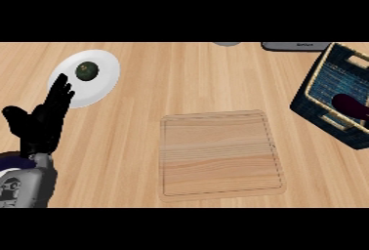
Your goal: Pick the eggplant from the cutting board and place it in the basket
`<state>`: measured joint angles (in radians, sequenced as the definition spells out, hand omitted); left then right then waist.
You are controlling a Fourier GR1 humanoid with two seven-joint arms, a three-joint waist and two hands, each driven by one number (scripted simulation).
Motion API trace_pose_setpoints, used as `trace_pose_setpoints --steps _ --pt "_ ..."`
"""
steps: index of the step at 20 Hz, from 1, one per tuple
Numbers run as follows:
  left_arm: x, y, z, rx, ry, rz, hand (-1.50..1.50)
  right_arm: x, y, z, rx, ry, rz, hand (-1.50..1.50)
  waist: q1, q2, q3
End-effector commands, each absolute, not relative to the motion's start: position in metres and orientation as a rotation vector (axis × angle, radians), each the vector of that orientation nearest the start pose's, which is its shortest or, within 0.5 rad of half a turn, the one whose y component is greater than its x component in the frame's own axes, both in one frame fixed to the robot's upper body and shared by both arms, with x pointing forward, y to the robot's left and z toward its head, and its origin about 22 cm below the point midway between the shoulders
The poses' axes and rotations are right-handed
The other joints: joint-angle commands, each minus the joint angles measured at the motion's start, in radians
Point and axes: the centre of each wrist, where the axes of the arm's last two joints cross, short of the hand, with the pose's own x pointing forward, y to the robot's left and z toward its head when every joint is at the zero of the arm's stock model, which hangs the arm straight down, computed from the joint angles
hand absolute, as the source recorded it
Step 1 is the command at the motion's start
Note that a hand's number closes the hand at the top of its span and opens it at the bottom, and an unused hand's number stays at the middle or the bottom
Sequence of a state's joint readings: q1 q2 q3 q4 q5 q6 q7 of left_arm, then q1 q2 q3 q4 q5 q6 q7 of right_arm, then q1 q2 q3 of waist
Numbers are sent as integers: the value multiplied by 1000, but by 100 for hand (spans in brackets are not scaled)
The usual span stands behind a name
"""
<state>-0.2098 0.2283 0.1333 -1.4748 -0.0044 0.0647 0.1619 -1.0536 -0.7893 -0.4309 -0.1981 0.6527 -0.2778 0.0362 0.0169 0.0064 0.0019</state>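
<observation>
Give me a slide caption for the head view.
Eggplant in the basket, cutting board bare, left hand open.

You get bright, even light across the whole tabletop [180, 78], with no glare on the wood. Shadows are soft and faint, hugging the cutting board [220, 154] edges and the basket [306, 100] at the right edge.

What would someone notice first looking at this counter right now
The black left hand stands open at the left edge, fingers up, partly over a white plate bearing a small dark green object. A bare wooden cutting board lies mid-counter. At the right edge, a dark purple eggplant lies inside the dark blue basket.
</observation>
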Motion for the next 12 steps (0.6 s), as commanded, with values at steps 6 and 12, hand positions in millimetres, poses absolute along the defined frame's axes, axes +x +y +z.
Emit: trace_pose_setpoints --steps 6,12 --pt "289 283 46 281 -1521 -35 0 333 -533 154 -1048 -1237 -168 -150 -16 -4 0" --pt "292 287 44 308 -1510 -15 0 287 -572 156 -1007 -1291 -127 -150 -27 -7 -1"
